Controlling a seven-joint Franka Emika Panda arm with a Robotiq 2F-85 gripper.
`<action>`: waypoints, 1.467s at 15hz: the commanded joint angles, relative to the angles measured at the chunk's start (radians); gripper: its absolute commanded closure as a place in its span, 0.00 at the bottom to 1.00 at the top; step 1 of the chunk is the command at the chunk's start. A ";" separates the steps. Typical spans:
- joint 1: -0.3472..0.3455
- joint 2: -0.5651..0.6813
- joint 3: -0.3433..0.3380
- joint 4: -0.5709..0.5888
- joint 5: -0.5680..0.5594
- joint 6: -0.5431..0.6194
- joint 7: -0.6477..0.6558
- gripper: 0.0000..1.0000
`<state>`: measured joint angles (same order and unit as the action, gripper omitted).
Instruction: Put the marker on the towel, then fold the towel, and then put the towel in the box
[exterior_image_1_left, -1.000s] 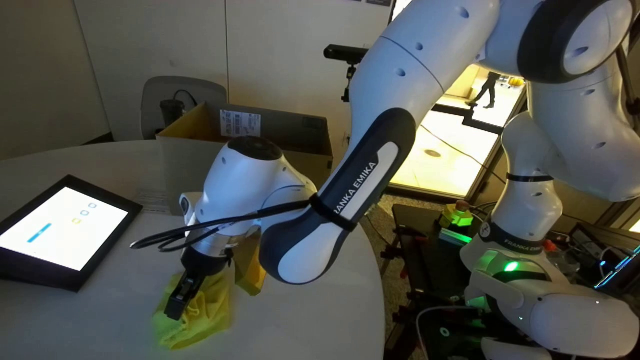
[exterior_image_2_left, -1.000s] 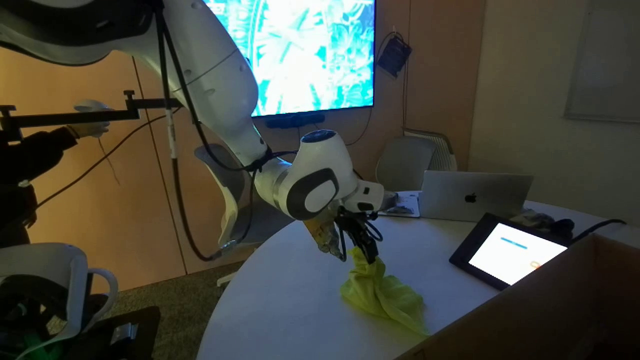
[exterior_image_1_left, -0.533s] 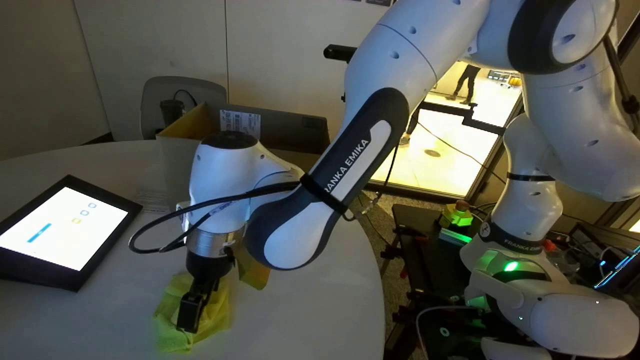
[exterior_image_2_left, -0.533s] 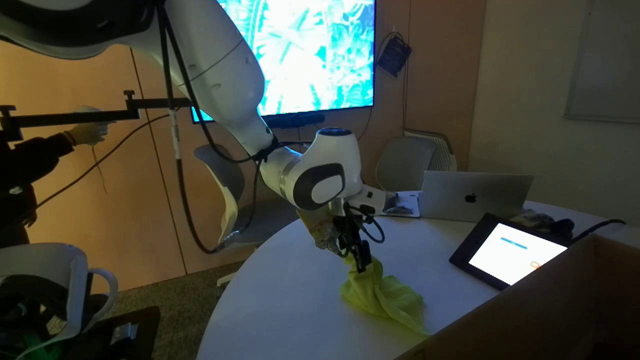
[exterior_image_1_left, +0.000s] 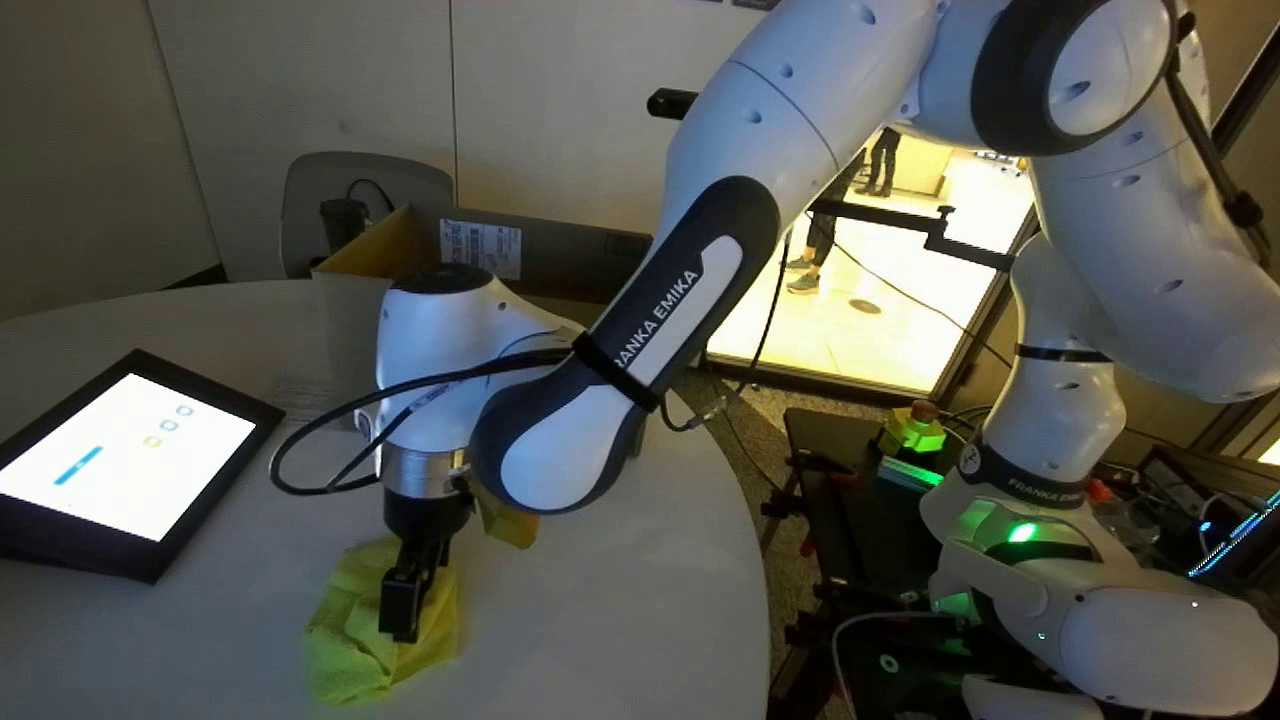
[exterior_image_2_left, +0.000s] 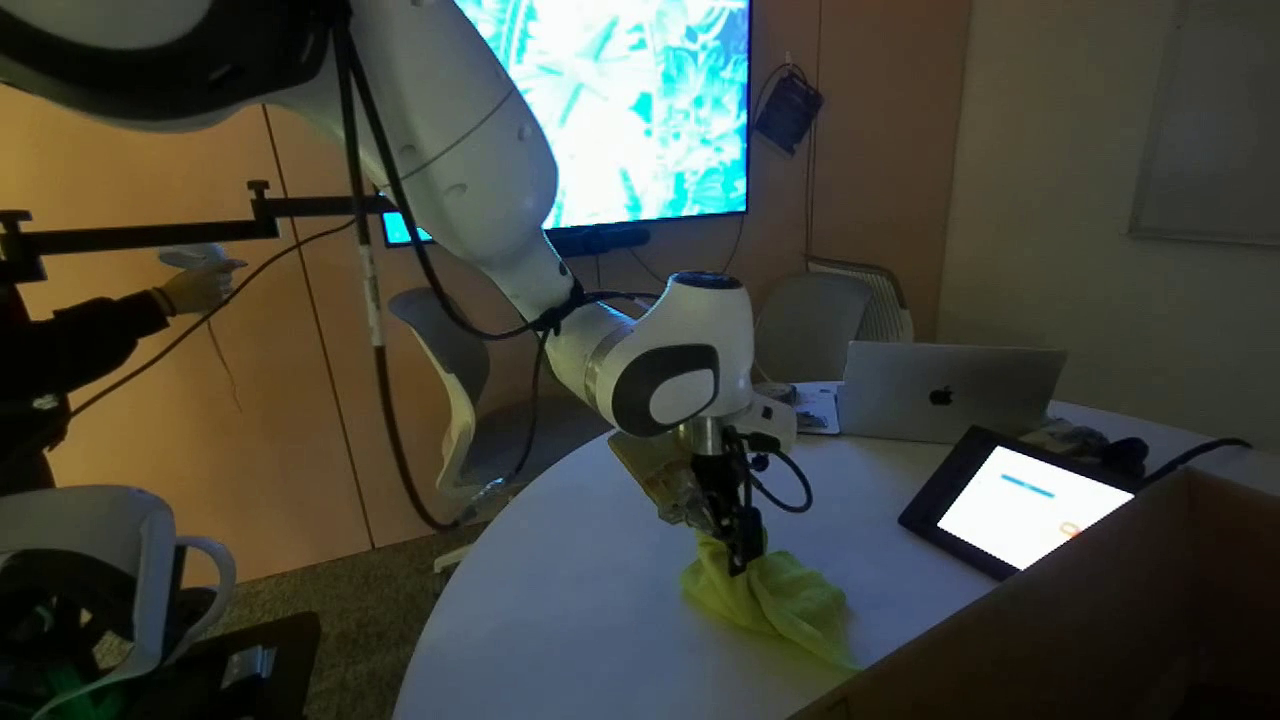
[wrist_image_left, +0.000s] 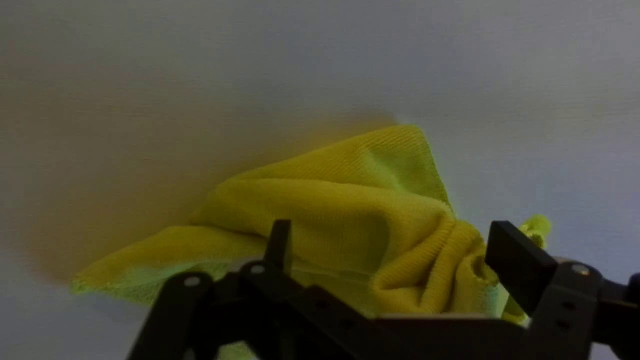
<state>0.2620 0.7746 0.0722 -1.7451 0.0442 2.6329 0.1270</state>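
The towel (exterior_image_1_left: 345, 640) is a crumpled yellow-green cloth on the white table. It also shows in an exterior view (exterior_image_2_left: 795, 605) and in the wrist view (wrist_image_left: 320, 210), with bunched folds toward the right finger. My gripper (exterior_image_1_left: 400, 630) points down over the towel. In the wrist view the gripper (wrist_image_left: 390, 240) has its fingers wide apart, with loose folds between them. In an exterior view the gripper (exterior_image_2_left: 742, 560) is at the towel's raised part; I cannot tell whether it touches. The marker is hidden or out of view. The brown box (exterior_image_1_left: 570, 255) stands behind my arm and shows in an exterior view (exterior_image_2_left: 1060, 630).
A dark-framed tablet (exterior_image_1_left: 130, 460) lies near the towel. A laptop (exterior_image_2_left: 950, 395) and papers (exterior_image_2_left: 815, 410) are farther along the table (exterior_image_2_left: 560, 610). A yellowish flap (exterior_image_1_left: 508, 522) hangs beside my wrist. Chairs (exterior_image_2_left: 815, 320) stand around the table.
My gripper has swung from tilted to nearly straight down and shifted over the towel, lower in an exterior view. The towel's raised part beside it has sunk. The arm's upper links have moved too.
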 joint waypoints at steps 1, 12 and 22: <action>-0.015 0.063 0.008 0.077 -0.036 -0.011 -0.052 0.00; -0.014 0.233 0.024 0.223 -0.117 -0.009 -0.182 0.00; -0.005 0.269 0.007 0.267 -0.127 -0.073 -0.183 0.32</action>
<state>0.2568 1.0083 0.0839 -1.5124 -0.0606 2.5917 -0.0618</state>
